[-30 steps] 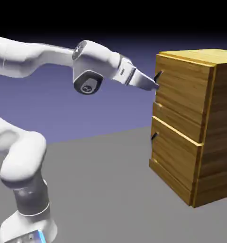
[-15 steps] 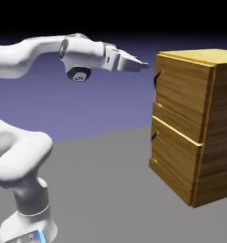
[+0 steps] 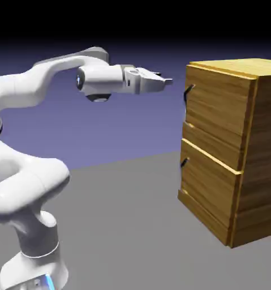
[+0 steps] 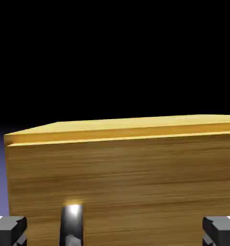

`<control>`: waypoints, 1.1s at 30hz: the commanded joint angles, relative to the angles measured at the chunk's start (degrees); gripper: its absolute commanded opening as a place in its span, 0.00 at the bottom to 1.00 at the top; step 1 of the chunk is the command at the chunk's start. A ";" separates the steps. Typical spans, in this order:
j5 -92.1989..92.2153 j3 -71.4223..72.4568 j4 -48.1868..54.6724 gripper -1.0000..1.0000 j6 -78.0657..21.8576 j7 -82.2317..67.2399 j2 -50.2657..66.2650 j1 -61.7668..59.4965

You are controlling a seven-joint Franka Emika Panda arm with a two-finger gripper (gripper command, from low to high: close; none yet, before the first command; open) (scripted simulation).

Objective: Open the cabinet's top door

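Fingers [image 4: 115, 229] spread wide, empty, just short of the cabinet [image 3: 233, 147]. I'm lining up on the top door [image 3: 214, 110]; its handle [image 4: 71, 223] sits off-centre, so next I shift across, advance, and close.

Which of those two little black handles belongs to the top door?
Find the wooden cabinet on the right. Its front has two stacked panels, and the top door is the upper one. Its handle is the higher black one, level with the gripper.
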 commanded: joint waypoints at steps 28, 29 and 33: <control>31.34 11.01 -3.07 0.00 -20.45 -19.03 -9.31 -11.04; 31.18 10.18 -5.15 0.00 -22.84 -19.62 -9.27 -9.79; 29.67 6.40 -13.17 0.00 -32.77 -21.93 -8.94 -5.32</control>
